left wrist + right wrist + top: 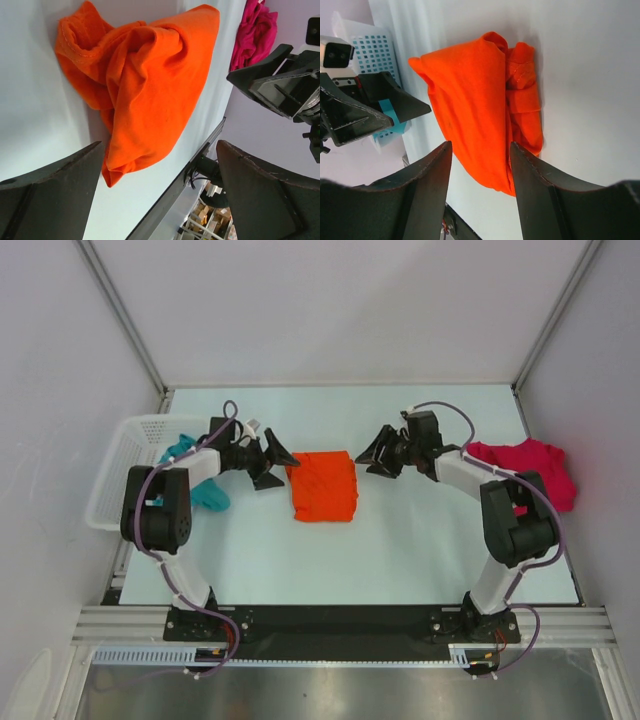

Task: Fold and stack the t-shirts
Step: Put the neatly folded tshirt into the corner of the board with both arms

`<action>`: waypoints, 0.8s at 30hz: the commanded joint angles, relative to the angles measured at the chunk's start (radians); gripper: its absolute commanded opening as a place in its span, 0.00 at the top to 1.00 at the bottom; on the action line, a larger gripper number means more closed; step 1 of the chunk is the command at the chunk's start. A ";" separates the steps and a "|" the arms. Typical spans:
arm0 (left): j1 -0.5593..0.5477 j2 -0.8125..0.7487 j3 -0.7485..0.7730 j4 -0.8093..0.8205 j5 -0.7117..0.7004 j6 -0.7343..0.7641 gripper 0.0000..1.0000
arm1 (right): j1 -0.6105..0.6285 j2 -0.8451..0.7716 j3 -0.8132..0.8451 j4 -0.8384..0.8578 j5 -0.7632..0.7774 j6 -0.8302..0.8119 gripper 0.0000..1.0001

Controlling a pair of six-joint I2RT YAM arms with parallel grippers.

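The orange t-shirt (pixel 323 486) lies folded in a rough rectangle at the middle of the table; it also shows in the left wrist view (pixel 145 85) and the right wrist view (pixel 480 105). My left gripper (pixel 275 462) is open and empty just left of it. My right gripper (pixel 377 454) is open and empty just right of it. The crimson t-shirt (pixel 530 468) lies crumpled at the right edge and shows in the left wrist view (pixel 255 32). The teal t-shirt (pixel 200 485) hangs from the basket under my left arm.
A white mesh basket (pixel 128 465) stands at the table's left edge. White walls enclose the table at back and sides. The black front rail (pixel 330 620) carries both arm bases.
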 commanded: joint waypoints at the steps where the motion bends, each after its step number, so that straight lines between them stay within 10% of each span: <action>1: -0.011 0.039 -0.040 0.142 0.015 -0.033 0.00 | 0.029 0.036 -0.005 0.063 0.008 0.009 0.44; 24: -0.052 0.080 -0.056 0.180 -0.042 -0.030 0.01 | 0.067 0.189 -0.038 0.097 0.059 -0.011 0.44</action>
